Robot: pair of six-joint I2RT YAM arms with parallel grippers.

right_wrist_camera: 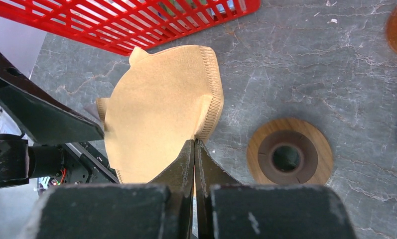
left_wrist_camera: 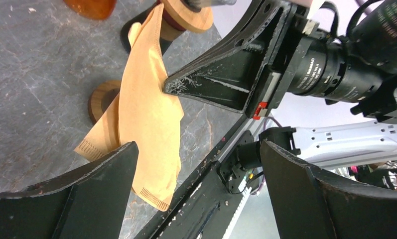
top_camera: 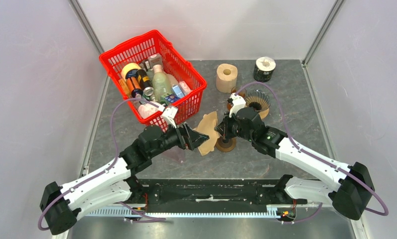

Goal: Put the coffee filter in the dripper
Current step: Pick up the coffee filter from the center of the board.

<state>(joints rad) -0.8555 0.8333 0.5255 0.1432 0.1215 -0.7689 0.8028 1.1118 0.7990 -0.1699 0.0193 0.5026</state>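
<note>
Right wrist, coffee filter (right_wrist_camera: 156,114) spreads up-left

Filter (right_wrist_camera: 161,114) btm behind R hand (right_wrist_camera: 195,143)

We look down on a dark grey stone-patterned tabletop (top_camera: 306,114), crossed by thin pale veins that we see more sharply in the close wrist views. Plain pale matte wall panels close it in: a back panel (top_camera: 206,25) at twelve o'clock, a left panel (top_camera: 32,99) at nine and a right panel (top_camera: 370,89) at three. Slim silver metal posts mark the back corners, one (top_camera: 88,27) at eleven o'clock and one (top_camera: 323,30) at one, both leaning outward in our view. At six o'clock a brushed grey metal ledge (top_camera: 211,228) runs along the near edge. The light is soft and even, with only faint shadows.
</note>
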